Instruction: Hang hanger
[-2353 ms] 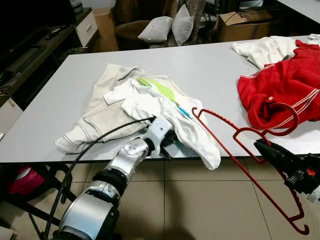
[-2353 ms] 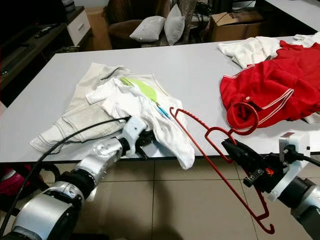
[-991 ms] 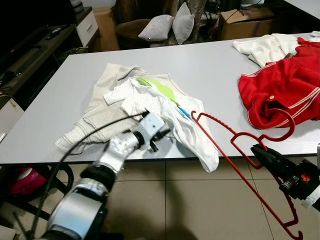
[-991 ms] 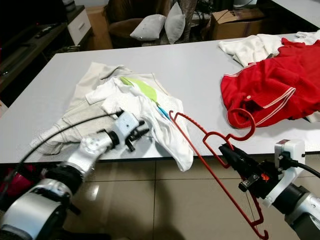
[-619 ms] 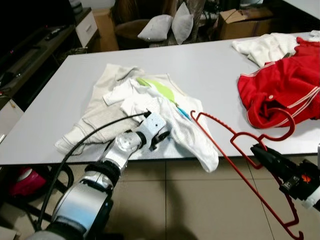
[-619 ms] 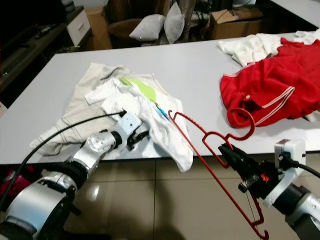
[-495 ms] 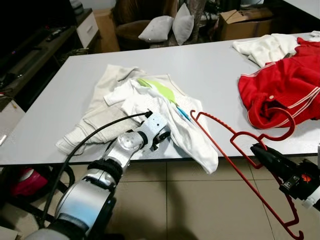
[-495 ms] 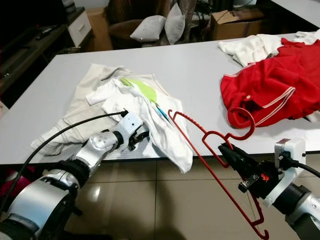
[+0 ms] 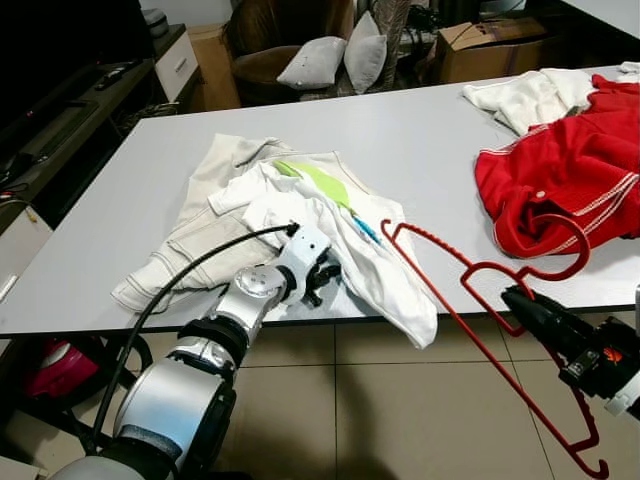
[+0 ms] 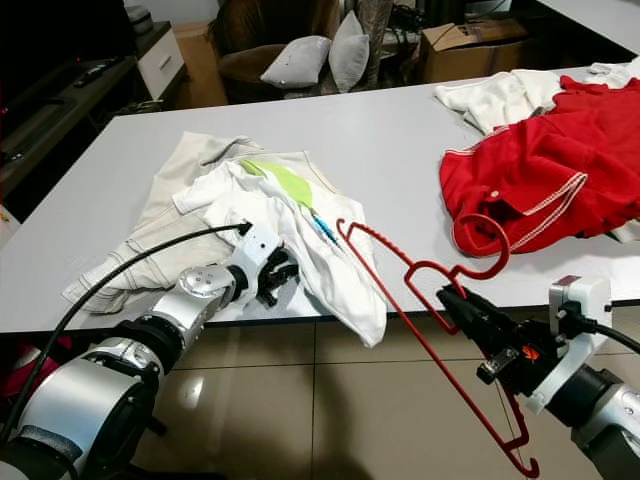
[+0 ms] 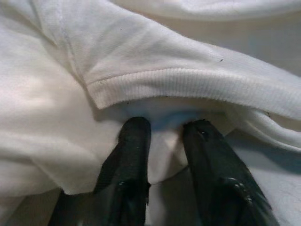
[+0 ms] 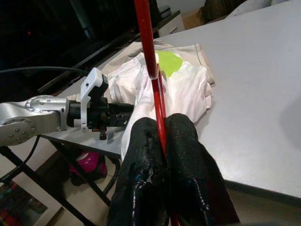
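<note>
1. Slipping is the big worry: the right gripper [image 10: 462, 303] pinches only one thin bar of the red plastic hanger [image 10: 430, 300], so the long hanger could swing or twist out if the arm moves fast.
2. Missing the shirt is another worry. The left gripper [image 11: 162, 141] has its two black fingers [image 11: 134, 146] a little apart, with nothing between them; the soft white shirt with a green patch [image 9: 330, 215] lies beyond them. It has no hold on the shirt yet. The cloth could stay behind if it lifts too soon.
3. Catching could happen too, because the hanger's hook [image 9: 560, 245] sits just over the edge of the red top with white stripes [image 9: 560, 170] and might snag it.
4. The hanger is thin and bright red, with little ridges along its top arm. It hangs tilted over the front edge of the flat grey table [image 9: 430, 130], at about 4 o'clock from the white shirt, with its far tip just beside the shirt's edge.
5. The white shirt lies crumpled on a beige cloth [image 9: 190, 240], near the table's front edge.
</note>
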`<state>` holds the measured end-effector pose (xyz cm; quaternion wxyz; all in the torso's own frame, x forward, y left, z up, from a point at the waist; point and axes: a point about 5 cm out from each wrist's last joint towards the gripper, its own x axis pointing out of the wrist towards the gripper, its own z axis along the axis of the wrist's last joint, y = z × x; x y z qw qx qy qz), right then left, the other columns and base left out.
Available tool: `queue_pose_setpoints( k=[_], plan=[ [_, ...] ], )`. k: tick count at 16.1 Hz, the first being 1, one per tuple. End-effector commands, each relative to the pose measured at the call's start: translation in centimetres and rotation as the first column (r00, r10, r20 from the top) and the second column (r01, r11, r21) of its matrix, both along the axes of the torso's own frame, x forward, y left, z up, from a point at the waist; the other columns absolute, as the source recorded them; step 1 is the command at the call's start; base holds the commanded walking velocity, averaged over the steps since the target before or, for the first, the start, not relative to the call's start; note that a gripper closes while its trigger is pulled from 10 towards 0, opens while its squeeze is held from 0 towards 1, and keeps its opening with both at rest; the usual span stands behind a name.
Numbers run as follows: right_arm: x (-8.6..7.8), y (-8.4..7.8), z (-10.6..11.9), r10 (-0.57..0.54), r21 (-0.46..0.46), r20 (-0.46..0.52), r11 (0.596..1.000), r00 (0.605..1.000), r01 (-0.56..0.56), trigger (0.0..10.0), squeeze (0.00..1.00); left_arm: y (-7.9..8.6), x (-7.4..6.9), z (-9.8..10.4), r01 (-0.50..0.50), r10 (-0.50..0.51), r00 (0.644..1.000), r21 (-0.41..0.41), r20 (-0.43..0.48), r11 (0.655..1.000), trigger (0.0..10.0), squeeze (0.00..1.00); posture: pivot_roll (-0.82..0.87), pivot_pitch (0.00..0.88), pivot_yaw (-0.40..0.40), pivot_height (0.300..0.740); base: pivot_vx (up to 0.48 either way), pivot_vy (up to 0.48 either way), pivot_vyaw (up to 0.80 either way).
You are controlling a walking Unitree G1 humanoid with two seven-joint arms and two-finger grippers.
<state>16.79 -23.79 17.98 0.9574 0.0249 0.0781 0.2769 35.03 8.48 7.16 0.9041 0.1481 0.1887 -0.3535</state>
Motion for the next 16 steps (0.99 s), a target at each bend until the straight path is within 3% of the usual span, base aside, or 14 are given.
queue_pose_setpoints(
  k=[1, 3, 7, 11, 12, 13, 15, 16],
  plan=[
    [0.2, 0.3, 0.1, 0.013, 0.012, 0.005, 1.0, 1.0, -0.013, 10.0, 0.0, 0.6, 0.1, -0.1, -0.009, 0.009, 1.0, 0.008, -0.015, 1.0, 0.0, 0.0, -0.23, 0.0, 0.169, 0.74, 0.0, 0.0, 0.0],
    [0.2, 0.5, 0.0, 0.013, 0.016, 0.007, 1.0, 1.0, -0.013, 10.0, 0.0, 0.8, 0.2, 0.2, -0.002, 0.002, 1.0, 0.003, 0.004, 1.0, 0.0, 0.0, -0.22, 0.0, 0.182, 0.74, 0.0, 0.0, 0.0],
    [-0.2, 0.5, 0.0, -0.002, 0.049, 0.014, 0.999, 1.0, 0.001, 10.0, 0.0, 1.6, 1.3, 2.4, -0.019, 0.026, 0.997, -0.089, 0.076, 0.996, 0.0, 0.0, -0.19, 0.0, 0.185, 0.74, 0.0, 0.0, 0.0],
    [-0.2, 1.6, 0.3, 0.05, 0.115, 0.033, 0.992, 0.998, -0.054, 10.0, 0.0, 3.7, 3.1, 6.9, -0.027, 0.067, 0.973, -0.178, 0.219, 0.984, 0.0, 0.0, -0.15, 0.002, 0.172, 0.74, 0.0, 0.0, 0.0],
    [-0.2, 2.1, 0.4, 0.086, 0.114, 0.036, 0.989, 0.996, -0.09, 10.0, 0.0, 4.4, 3.7, 9.1, -0.02, 0.079, 0.958, -0.212, 0.277, 0.977, 0.0, 0.0, -0.14, 0.006, 0.172, 0.74, 0.0, 0.0, 0.0],
    [-0.3, 2.4, 0.5, 0.108, 0.119, 0.039, 0.987, 0.993, -0.112, 10.0, 0.0, 4.7, 3.7, 9.7, 0.01, 0.051, 0.954, -0.2, 0.296, 0.98, 0.0, 0.0, -0.13, 0.007, 0.173, 0.74, 0.0, 0.0, 0.0],
    [-0.4, 2.5, 0.5, 0.111, 0.117, 0.039, 0.987, 0.993, -0.114, 10.0, 0.0, 4.9, 3.4, 9.6, 0.037, 0.012, 0.953, -0.158, 0.303, 0.987, 0.0, 0.0, -0.14, 0.002, 0.173, 0.74, 0.0, 0.0, 0.0],
    [-0.5, 2.9, 0.8, 0.12, 0.114, 0.05, 0.986, 0.992, -0.125, 10.0, 0.0, 5.4, 3.2, 9.5, 0.022, 0.033, 0.953, -0.176, 0.301, 0.984, 0.0, 0.0, -0.14, 0.0, 0.174, 0.74, 0.0, 0.0, 0.0]
  ],
)
